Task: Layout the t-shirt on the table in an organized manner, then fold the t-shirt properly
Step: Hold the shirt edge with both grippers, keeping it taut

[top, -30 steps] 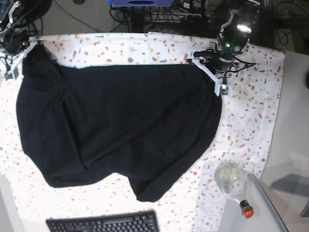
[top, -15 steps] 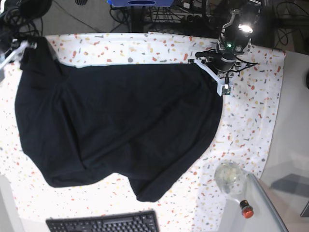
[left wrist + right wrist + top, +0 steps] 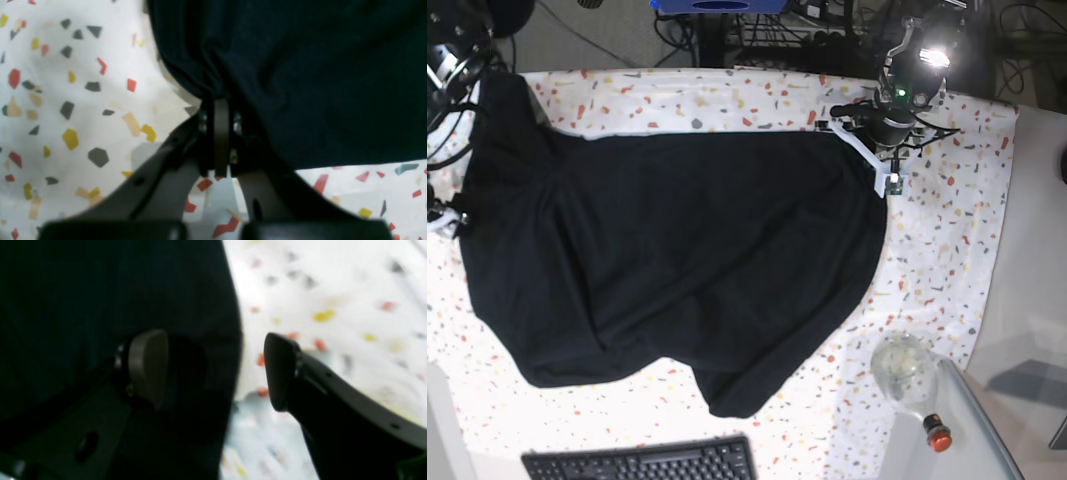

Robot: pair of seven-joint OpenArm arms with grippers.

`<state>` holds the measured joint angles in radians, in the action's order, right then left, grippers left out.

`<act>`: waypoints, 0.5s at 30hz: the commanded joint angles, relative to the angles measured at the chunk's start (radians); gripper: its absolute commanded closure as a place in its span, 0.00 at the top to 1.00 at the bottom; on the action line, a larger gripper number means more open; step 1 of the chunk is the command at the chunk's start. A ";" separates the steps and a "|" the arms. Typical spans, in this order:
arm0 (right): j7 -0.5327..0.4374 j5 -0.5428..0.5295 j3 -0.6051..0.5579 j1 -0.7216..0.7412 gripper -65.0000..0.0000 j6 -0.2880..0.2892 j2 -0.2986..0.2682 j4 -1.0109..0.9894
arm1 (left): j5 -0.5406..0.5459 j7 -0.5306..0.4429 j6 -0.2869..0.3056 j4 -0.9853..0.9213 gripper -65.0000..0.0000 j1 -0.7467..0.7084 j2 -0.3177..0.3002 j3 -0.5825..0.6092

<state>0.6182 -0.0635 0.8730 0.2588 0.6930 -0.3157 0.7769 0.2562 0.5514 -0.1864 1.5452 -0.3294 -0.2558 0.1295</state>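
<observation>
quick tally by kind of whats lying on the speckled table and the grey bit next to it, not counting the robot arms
t-shirt: 1
keyboard: 1
clear round glass thing: 1
total: 3

Black t-shirt (image 3: 677, 260) spread wide over the speckled surface (image 3: 947, 250) — mostly flat, w/ soft creases, lower hem bunched toward the front edge.
</observation>
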 commanded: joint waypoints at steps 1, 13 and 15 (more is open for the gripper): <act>-0.036 -0.011 0.002 0.024 0.65 0.005 -0.035 -0.027 | -0.004 -0.017 -0.005 0.016 0.00 0.003 -0.007 -0.004; -0.123 -0.009 0.001 0.006 0.65 0.005 -0.041 -0.147 | -0.002 -0.017 -0.005 0.016 0.00 0.006 -0.004 -0.004; -0.123 -0.009 0.001 -0.013 0.64 0.005 -0.038 -0.147 | -0.002 -0.017 -0.005 0.016 0.00 0.008 -0.003 -0.004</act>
<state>0.4625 -0.0937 0.8734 0.2489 0.6971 -0.3416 0.6250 0.2581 0.5499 -0.1867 1.5452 -0.3290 -0.2546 0.1280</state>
